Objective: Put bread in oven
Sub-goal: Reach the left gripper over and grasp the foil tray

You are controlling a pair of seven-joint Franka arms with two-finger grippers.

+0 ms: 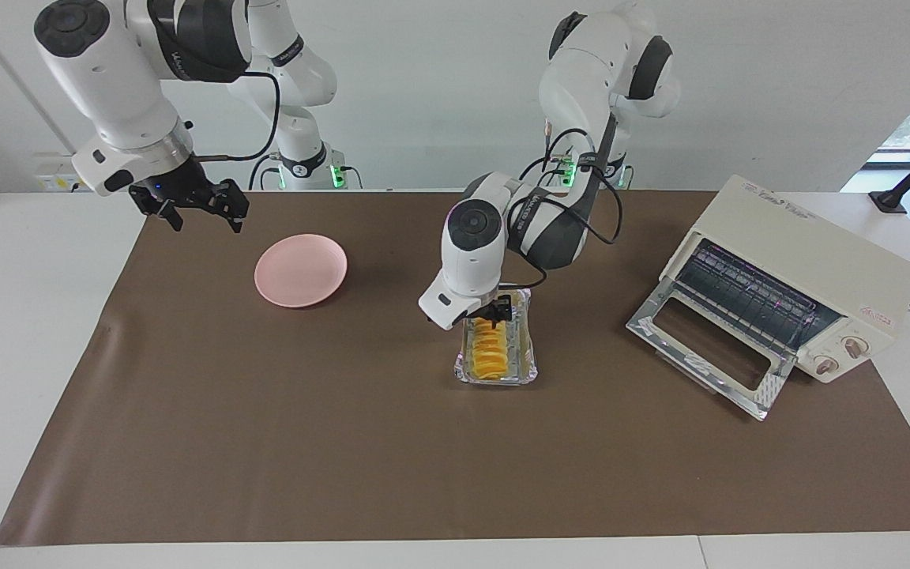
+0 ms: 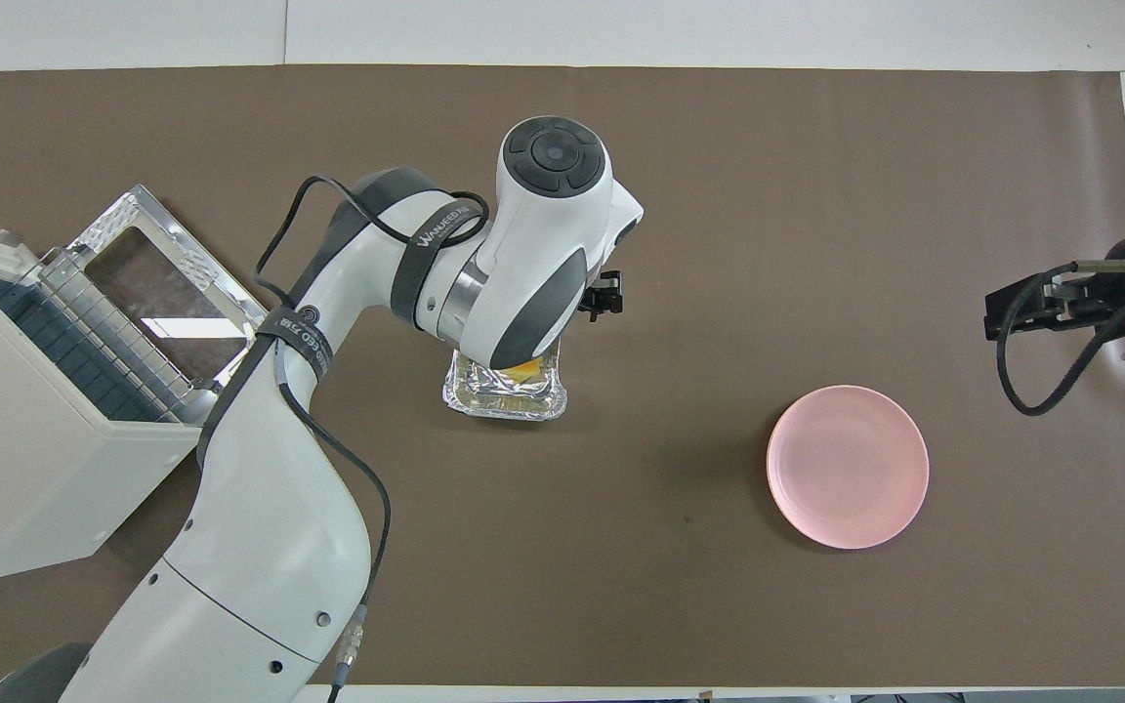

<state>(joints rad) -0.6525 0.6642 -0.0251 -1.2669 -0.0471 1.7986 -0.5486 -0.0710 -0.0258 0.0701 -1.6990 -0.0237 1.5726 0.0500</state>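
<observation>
The bread [image 1: 489,353], a ridged yellow-orange loaf, lies in a silver foil tray [image 1: 532,348] in the middle of the brown mat. My left gripper [image 1: 493,312] is down at the end of the loaf nearer the robots, open, its fingers hovering above the tray. From overhead the left arm covers most of the loaf, and only a corner of the bread [image 2: 524,371] shows. The cream oven [image 1: 806,257] stands at the left arm's end of the table, its glass door [image 1: 706,348] dropped open. My right gripper [image 1: 190,202] hangs open over the mat's edge, waiting.
A round pink plate [image 1: 300,269] lies on the mat toward the right arm's end, nearer the robots than the tray. The oven's wire rack [image 2: 108,337] shows inside the open front. The brown mat [image 1: 344,458] stretches bare around the tray.
</observation>
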